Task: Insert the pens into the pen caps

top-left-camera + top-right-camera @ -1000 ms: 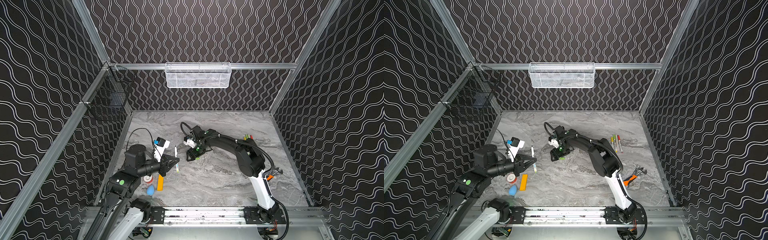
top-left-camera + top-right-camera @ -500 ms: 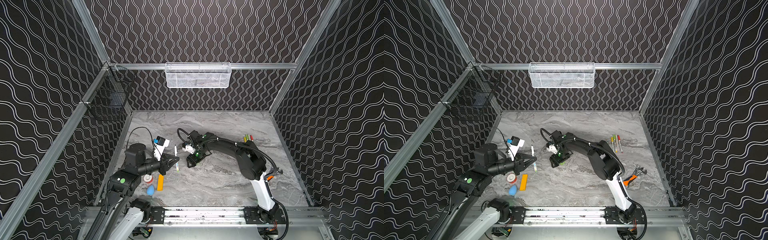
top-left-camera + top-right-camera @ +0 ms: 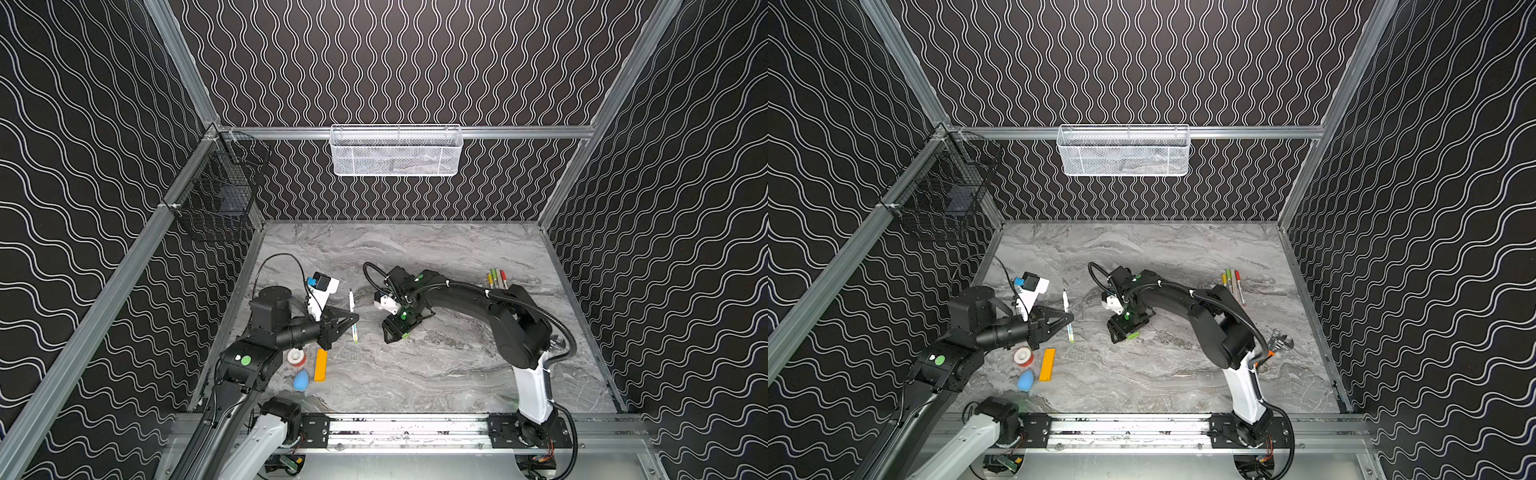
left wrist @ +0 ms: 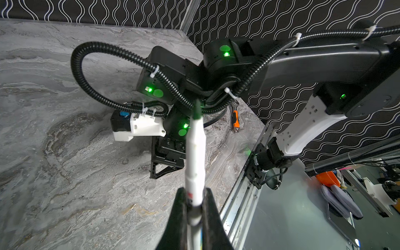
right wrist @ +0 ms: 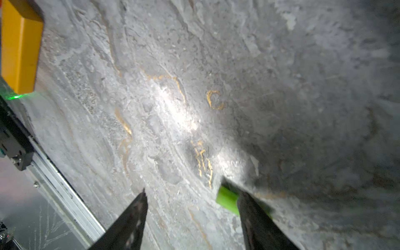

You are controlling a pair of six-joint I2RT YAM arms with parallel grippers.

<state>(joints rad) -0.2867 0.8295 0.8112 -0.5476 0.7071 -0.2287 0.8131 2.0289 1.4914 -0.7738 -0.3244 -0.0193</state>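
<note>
My left gripper is shut on a white pen whose dark green tip points at the right arm. In both top views this pen hangs crosswise in the left gripper above the table's left half. The right gripper is open and low over the marble, a little right of it. A bright green pen cap lies on the table by the inner side of one finger, partly hidden by it. Several capped pens lie side by side at the back right.
An orange-yellow bar, a tape roll and a blue egg-shaped blob lie under the left arm. An orange-handled wrench lies at the right. A white basket and a black wire basket hang on the walls.
The right gripper has come forward, staying open. The left arm and its pen have not moved.
</note>
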